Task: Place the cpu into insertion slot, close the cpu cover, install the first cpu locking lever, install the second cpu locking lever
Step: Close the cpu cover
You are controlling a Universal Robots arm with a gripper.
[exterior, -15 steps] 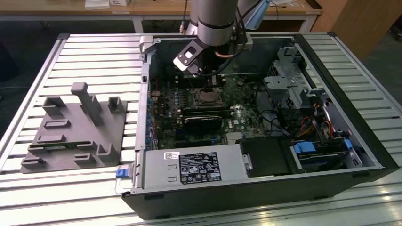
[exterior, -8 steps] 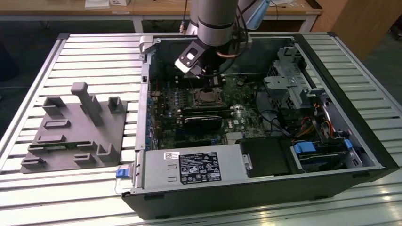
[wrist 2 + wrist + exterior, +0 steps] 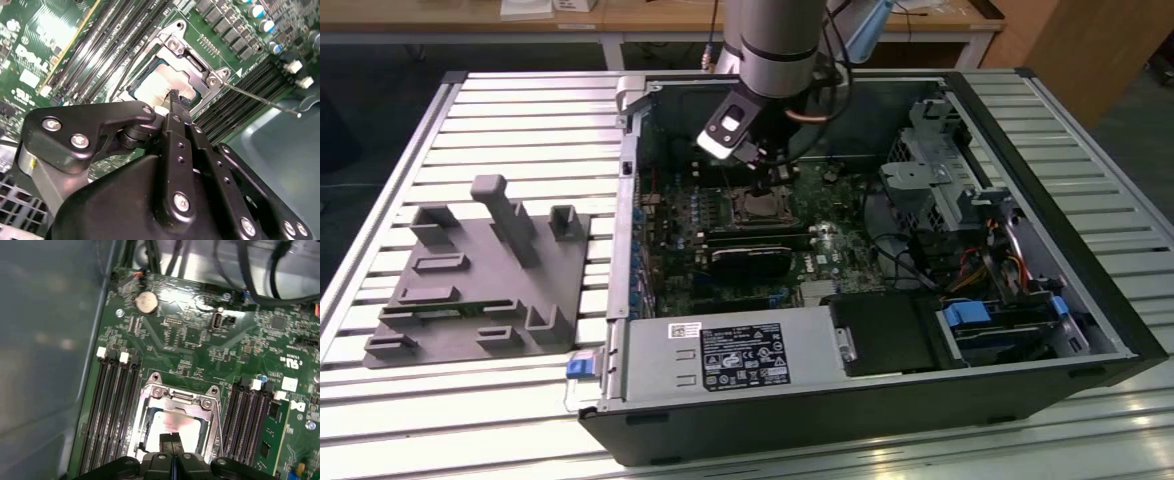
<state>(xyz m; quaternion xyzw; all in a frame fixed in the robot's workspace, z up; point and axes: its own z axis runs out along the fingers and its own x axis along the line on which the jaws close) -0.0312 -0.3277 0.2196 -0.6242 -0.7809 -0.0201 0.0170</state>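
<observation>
Second wrist view is showing the end effector (image 3: 175, 100), pressed together and empty, hanging directly over the cpu (image 3: 152, 82), which is lying flat in the insertion slot (image 3: 172, 45) under the cpu cover (image 3: 192, 62).

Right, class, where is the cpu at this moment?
In both wrist views the cpu lies in the insertion slot, framed by the cpu cover, between memory-slot banks, under the gripper.

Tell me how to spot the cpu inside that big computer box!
Inside the open black computer case, find the green circuit board. Between its rows of long black slots sits a square silvery metal frame, and the cpu is the pale flat square in its middle, beneath the gripper. Its neighbours are dark or green; it alone is smooth and silvery-tan.
</observation>
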